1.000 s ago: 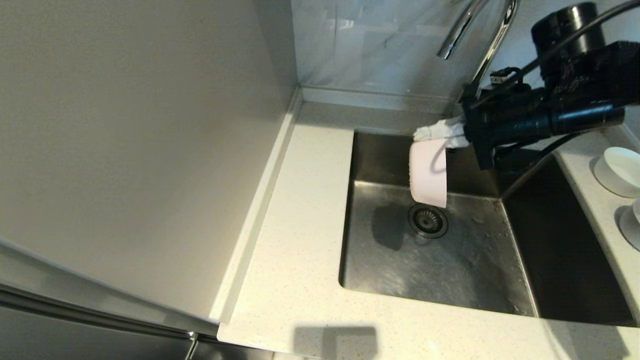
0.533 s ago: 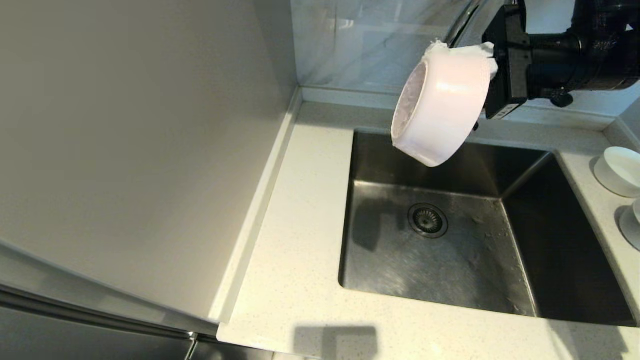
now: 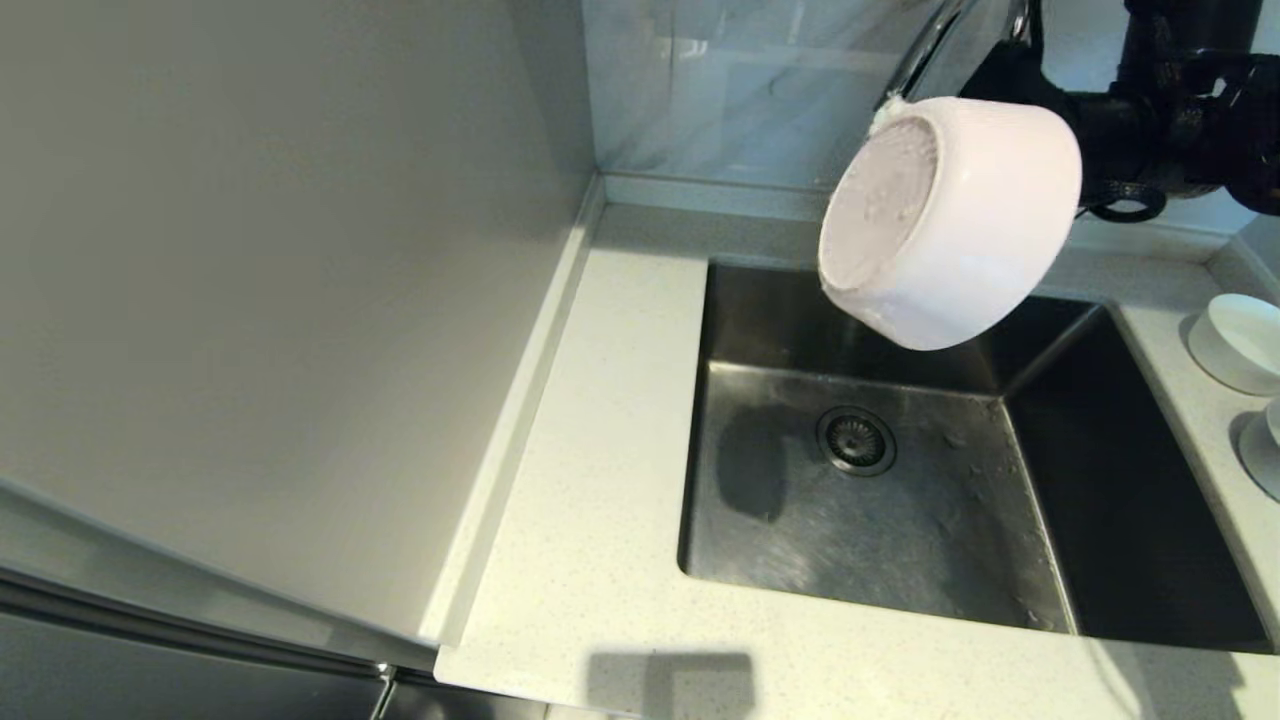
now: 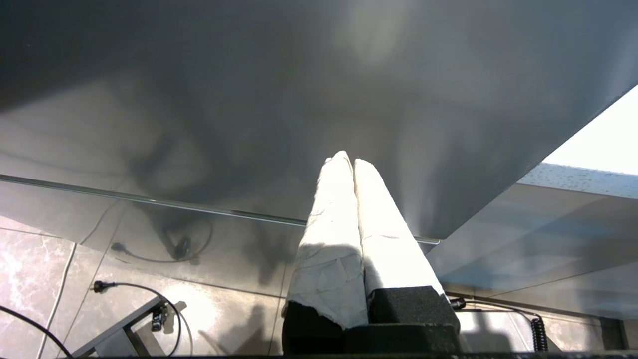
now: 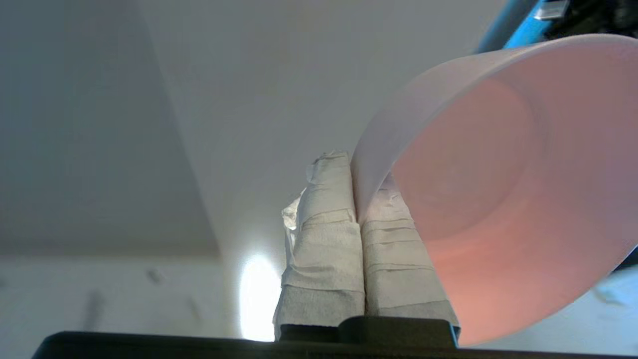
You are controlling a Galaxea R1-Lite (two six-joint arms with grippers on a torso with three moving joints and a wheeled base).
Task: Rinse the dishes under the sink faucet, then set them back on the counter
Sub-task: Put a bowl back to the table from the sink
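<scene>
**Pink bowl lifted clear of the sink, rinse stage apparently over**

Pink bowl [image 3: 950, 220] status: one second ago it hung low inside the sink [image 3: 1120, 480], on edge, just above the drain [image 3: 856, 440]. Half a second ago it had risen to the height of the sink's back edge. It now sits higher again and further toward the robot's right, in front of the faucet [image 3: 925, 50], with its underside turned toward the head camera and its opening facing away, toward the arm.

Right gripper [image 5: 356, 199]: the two padded fingers [image 5: 326, 234] are pressed onto the bowl's wall, one outside and one inside the rim, as the right wrist view shows. The grip is at one point on the rim only, so the bowl hangs off to the side of the fingers.

Left gripper [image 4: 353, 169]: parked away from the work, fingers pressed together on nothing, out of the head view.

Meaning for the task: no water stream is visible from the faucet. The lift and the drift to the right suggest that the carry to the counter [image 3: 610, 420] is under way.

Containers and contents:
- Pink bowl: interior looks empty in the right wrist view; any remaining water cannot be made out.
- Sink: no dishes inside; the floor shows wet streaks around the drain.
- White bowl [image 3: 1238, 342]: stands on the counter to the right of the sink, nothing visible in it.
- Second bowl [image 3: 1265, 450]: just in front of the first, cut off by the frame edge; contents cannot be determined.
</scene>
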